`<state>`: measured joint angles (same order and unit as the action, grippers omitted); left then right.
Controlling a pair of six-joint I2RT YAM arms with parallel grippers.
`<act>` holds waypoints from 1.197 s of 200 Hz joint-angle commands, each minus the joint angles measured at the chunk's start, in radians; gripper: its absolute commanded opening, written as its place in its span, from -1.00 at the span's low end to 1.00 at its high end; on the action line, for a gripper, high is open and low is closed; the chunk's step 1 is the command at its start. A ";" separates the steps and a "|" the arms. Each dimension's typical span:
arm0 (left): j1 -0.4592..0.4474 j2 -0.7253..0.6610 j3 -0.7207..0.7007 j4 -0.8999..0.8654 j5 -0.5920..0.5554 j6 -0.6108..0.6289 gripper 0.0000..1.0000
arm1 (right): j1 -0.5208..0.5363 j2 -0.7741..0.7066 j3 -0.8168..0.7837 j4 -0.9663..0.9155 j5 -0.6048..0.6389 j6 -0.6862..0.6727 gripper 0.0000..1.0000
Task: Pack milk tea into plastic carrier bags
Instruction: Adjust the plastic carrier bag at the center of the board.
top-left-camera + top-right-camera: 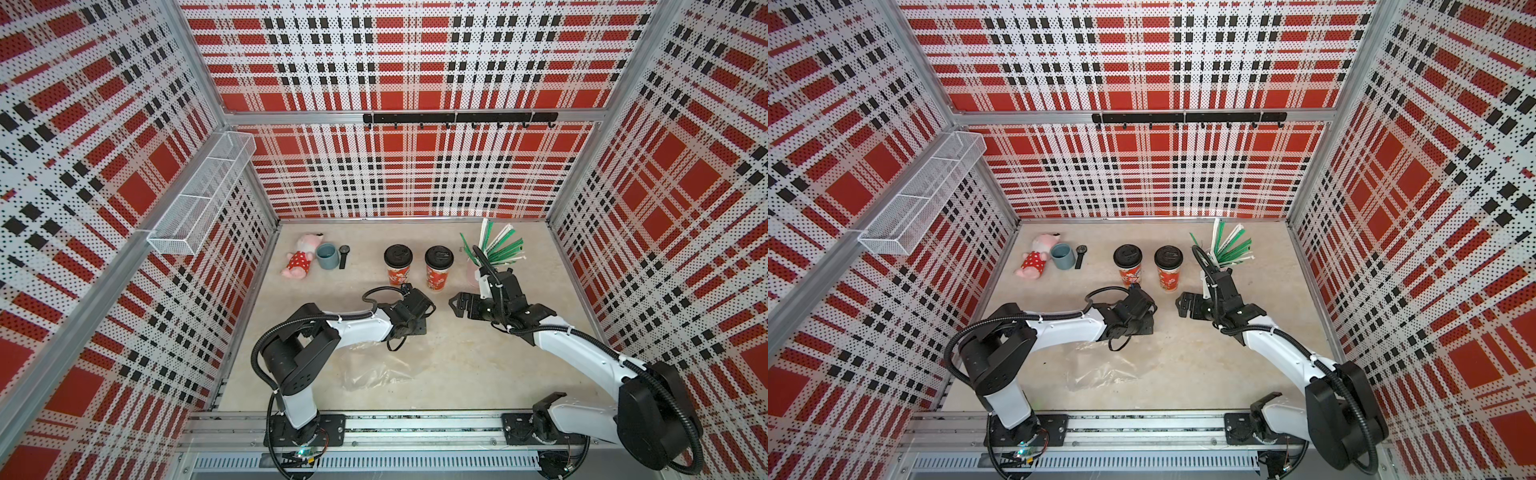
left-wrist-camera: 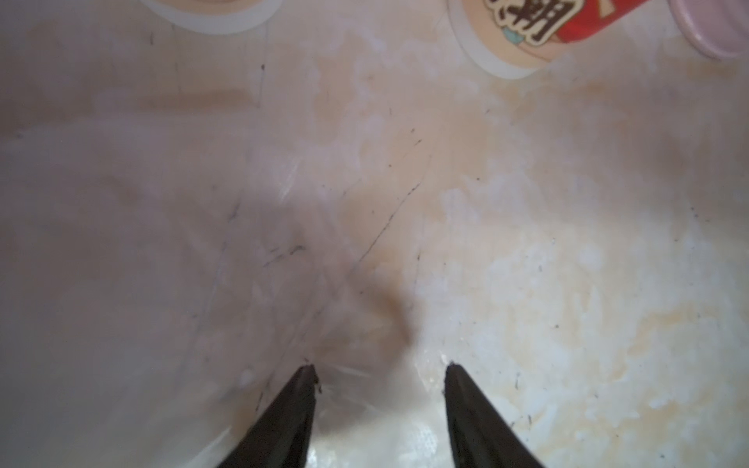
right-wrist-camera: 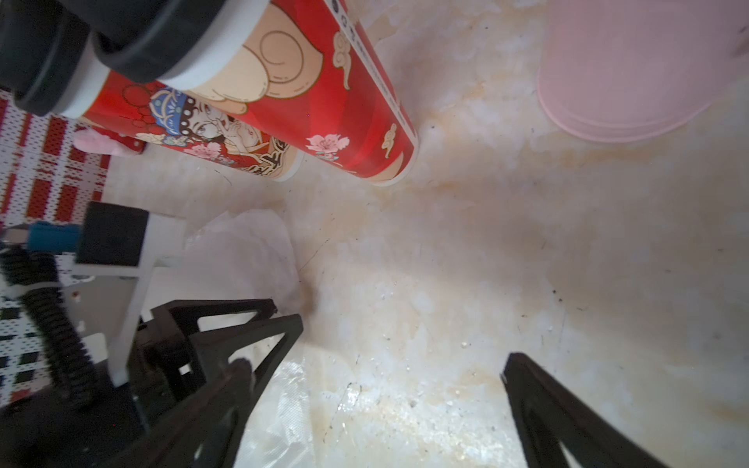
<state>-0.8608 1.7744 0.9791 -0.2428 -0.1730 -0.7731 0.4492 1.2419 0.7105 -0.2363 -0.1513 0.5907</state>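
Two milk tea cups stand upright side by side toward the far middle of the table (image 1: 465,374), black lids on: the left cup (image 1: 398,266) and the right cup (image 1: 437,270), close together but not touching. Neither is bagged. The plastic carrier bags (image 1: 376,372) lie as crumpled clear film on the near part of the table, reaching almost to the left cup. How many sheets there are I cannot tell.

The left gripper (image 2: 381,368) points down at the table just on the near side of the left cup. Its jaws stand apart with a clear gap, and some film (image 2: 243,263) spreads out by one fingertip – nothing looks pinched. The right gripper (image 1: 457,305) hangs on the near side of the right cup, spread wide and empty, facing left.

Far right, a pink cup (image 3: 632,81) holds green and white straws (image 1: 498,245). Far left lie a plush toy (image 1: 301,257), a grey-blue mug (image 1: 326,255) and a black watch (image 1: 344,255).
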 commanded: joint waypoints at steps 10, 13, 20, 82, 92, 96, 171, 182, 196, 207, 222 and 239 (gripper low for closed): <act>-0.003 0.022 0.034 -0.013 -0.014 0.013 -0.09 | 0.006 -0.002 -0.009 0.003 0.018 -0.006 1.00; -0.003 0.023 0.036 -0.013 -0.013 0.014 -0.13 | 0.005 -0.002 -0.009 0.003 0.019 -0.007 1.00; -0.003 0.026 0.036 -0.012 -0.011 0.015 -0.20 | 0.006 -0.001 -0.009 0.003 0.021 -0.007 1.00; -0.006 0.062 0.048 -0.042 -0.039 0.040 -0.19 | 0.005 -0.004 -0.011 0.005 0.024 -0.005 1.00; -0.007 0.067 0.053 -0.049 -0.050 0.042 -0.27 | 0.005 -0.005 -0.010 0.006 0.025 -0.003 1.00; -0.006 0.068 0.054 -0.051 -0.050 0.043 -0.32 | 0.005 -0.005 -0.011 0.008 0.025 -0.003 1.00; 0.004 0.010 0.055 -0.020 -0.013 0.069 -1.00 | 0.005 -0.001 -0.007 0.012 0.019 -0.003 1.00; 0.009 -0.008 0.056 -0.022 -0.011 0.072 -1.00 | 0.005 -0.001 -0.006 0.012 0.020 -0.004 1.00; 0.010 -0.042 0.061 -0.034 -0.025 0.068 -1.00 | 0.005 -0.002 -0.004 0.003 0.022 -0.006 1.00; -0.004 -0.061 0.073 -0.061 -0.055 0.055 -0.59 | 0.005 -0.004 -0.003 -0.002 0.028 -0.009 1.00; -0.038 -0.058 0.098 -0.109 -0.093 0.031 -0.20 | 0.005 -0.012 -0.003 -0.009 0.038 -0.012 1.00; -0.076 -0.021 0.121 -0.158 -0.115 0.000 -0.03 | 0.005 -0.018 -0.003 -0.009 0.050 -0.013 1.00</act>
<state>-0.8852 1.7409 1.0592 -0.3244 -0.2382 -0.7368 0.4496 1.2415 0.7052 -0.2394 -0.1322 0.5911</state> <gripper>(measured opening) 0.452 0.999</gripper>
